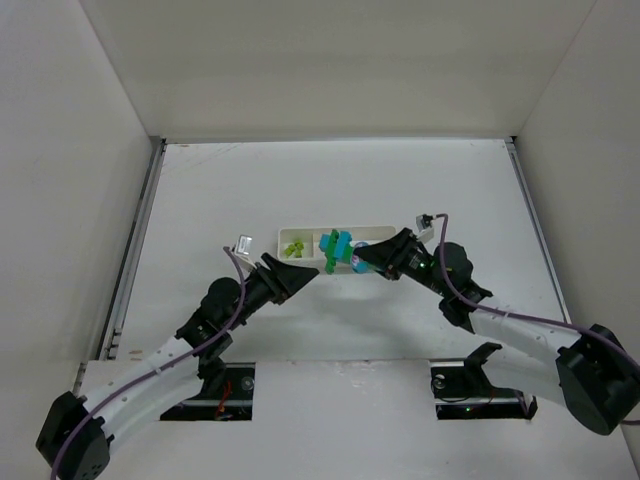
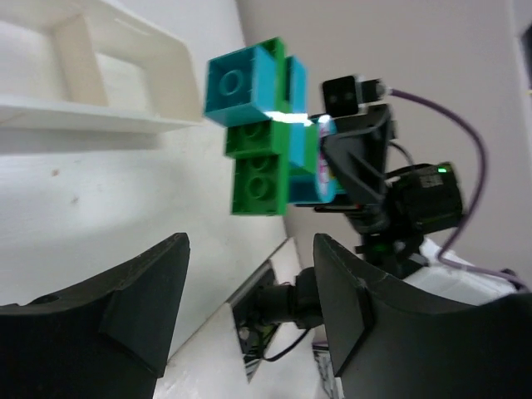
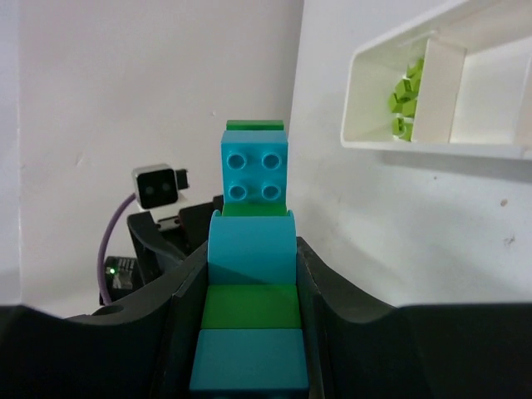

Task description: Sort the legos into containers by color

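A joined cluster of cyan and green legos [image 1: 338, 250] is held above the table just in front of the white three-compartment tray [image 1: 372, 233]. My right gripper [image 1: 360, 262] is shut on the cluster's near end [image 3: 249, 291]. My left gripper [image 1: 308, 273] is open and empty. It points at the cluster [image 2: 262, 137] from the left, a short gap away. Its fingers [image 2: 125, 307] stand wide apart below the cluster in the left wrist view. Several yellow-green cubes [image 1: 293, 247] lie in the tray's left compartment and also show in the right wrist view [image 3: 405, 96].
The tray's right compartment [image 1: 378, 237] sits partly behind the right gripper. White walls enclose the table on three sides. Both arms reach in from the near edge and meet at mid-table. The left arm's wrist camera [image 3: 158, 184] faces the right gripper.
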Motion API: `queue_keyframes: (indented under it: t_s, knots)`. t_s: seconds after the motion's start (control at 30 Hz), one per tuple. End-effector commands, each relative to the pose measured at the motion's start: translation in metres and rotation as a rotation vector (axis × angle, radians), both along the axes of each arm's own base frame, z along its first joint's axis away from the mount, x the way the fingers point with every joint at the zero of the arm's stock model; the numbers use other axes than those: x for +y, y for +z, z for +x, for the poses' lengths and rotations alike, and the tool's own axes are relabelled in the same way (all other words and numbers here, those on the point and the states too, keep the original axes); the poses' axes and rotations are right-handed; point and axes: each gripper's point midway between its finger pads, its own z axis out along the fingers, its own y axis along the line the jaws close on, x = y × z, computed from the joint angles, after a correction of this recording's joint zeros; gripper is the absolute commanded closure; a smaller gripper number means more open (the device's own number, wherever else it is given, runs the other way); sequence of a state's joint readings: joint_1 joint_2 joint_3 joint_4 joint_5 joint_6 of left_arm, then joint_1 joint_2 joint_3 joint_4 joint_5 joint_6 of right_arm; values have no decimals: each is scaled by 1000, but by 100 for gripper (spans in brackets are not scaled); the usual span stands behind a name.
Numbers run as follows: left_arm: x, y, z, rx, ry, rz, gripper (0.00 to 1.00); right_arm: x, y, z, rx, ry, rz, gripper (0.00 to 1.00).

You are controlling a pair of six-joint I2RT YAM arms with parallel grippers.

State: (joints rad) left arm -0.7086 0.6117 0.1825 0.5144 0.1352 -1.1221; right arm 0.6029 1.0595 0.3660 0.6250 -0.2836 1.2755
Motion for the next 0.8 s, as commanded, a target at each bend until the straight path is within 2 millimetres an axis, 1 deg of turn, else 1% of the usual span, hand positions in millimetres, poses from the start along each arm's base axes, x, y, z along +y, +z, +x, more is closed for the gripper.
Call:
queue_keyframes:
  t_s: [0.0, 0.03, 0.1, 0.17, 0.23, 0.33, 0.4, 0.5, 0.63, 0.77]
  knots:
    - [13, -19, 8, 49, 82, 123, 41, 9, 54, 10, -162, -24, 88, 67]
    - [16, -18, 9, 49, 98, 138, 39, 10, 53, 9, -161, -18, 86, 67]
    - [15, -8, 9, 28, 99, 122, 37, 7, 47, 9, -156, -39, 78, 67]
    - [8, 5, 5, 14, 81, 90, 37, 3, 43, 13, -152, -79, 73, 67]
    - [-4, 18, 1, 16, 66, 42, 36, 6, 42, 14, -146, -99, 70, 67]
    - [-24, 33, -5, 16, 72, -33, 36, 17, 50, 14, -151, -137, 104, 66]
    - [-38, 46, -12, -19, 74, -54, 35, 22, 58, 15, -145, -158, 133, 66]
    - [-49, 58, -15, -55, 110, -60, 35, 26, 68, 19, -128, -201, 174, 67]
    - [-51, 60, -8, -49, 202, -78, 36, 24, 75, 23, -91, -246, 227, 67]
    - [-44, 67, 1, -55, 264, -137, 38, 21, 81, 24, -76, -267, 281, 67]
